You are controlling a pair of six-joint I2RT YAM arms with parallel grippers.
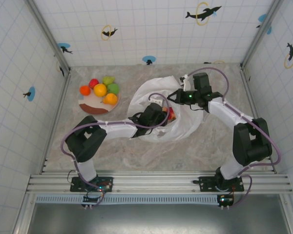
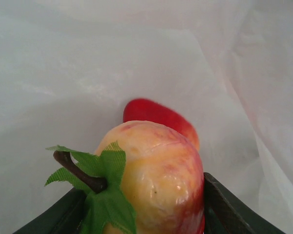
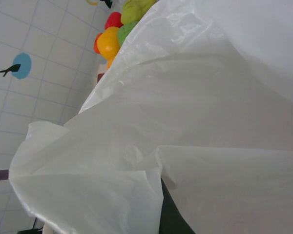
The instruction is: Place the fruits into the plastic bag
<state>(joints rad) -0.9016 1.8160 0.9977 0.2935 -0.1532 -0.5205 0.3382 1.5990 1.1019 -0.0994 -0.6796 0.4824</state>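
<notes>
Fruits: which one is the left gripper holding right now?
The yellow-red one with the brown stem and green leaves, clamped in the left gripper inside the bag. A red fruit lies loose beyond it; the rest sit on the plate.

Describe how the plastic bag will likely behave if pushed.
The plastic bag looks thin and crumpled, so probably floppy and light. Its folds drape, so a push would likely bunch it rather than slide it. It may sag under the fruit.
</notes>
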